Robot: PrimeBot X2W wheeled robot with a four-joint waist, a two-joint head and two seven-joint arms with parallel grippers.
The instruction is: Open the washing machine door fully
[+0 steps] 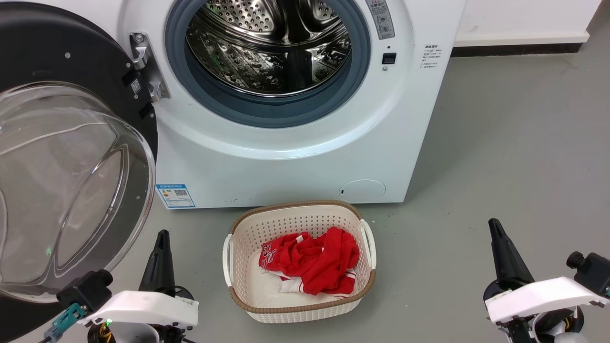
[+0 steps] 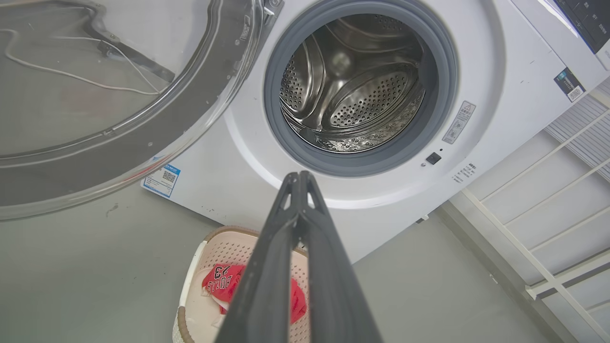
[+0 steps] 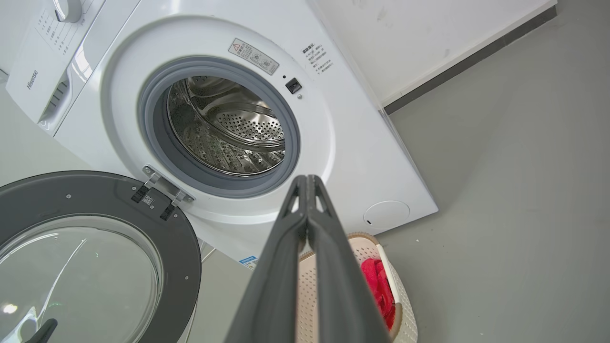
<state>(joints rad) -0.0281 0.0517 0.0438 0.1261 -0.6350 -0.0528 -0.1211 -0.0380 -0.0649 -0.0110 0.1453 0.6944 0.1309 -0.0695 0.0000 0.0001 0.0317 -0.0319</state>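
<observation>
The washing machine door (image 1: 62, 157) stands swung wide open to the left on its hinge (image 1: 145, 66), its black ring and bulging clear glass bowl facing me. The same door (image 2: 95, 95) fills the upper left of the left wrist view, and the door (image 3: 90, 252) sits at the lower left of the right wrist view. The steel drum opening (image 1: 269, 47) with its grey rubber ring is uncovered. My left gripper (image 1: 163, 234) is shut, low beside the door's lower edge, touching nothing. My right gripper (image 1: 493, 224) is shut and empty, far to the right over the floor.
A cream perforated laundry basket (image 1: 367, 238) holding a red garment (image 1: 312, 259) sits on the grey floor just before the machine, between my two arms. A white wall and dark skirting (image 1: 514, 47) lie at the back right. A white rack (image 2: 548, 228) stands beside the machine.
</observation>
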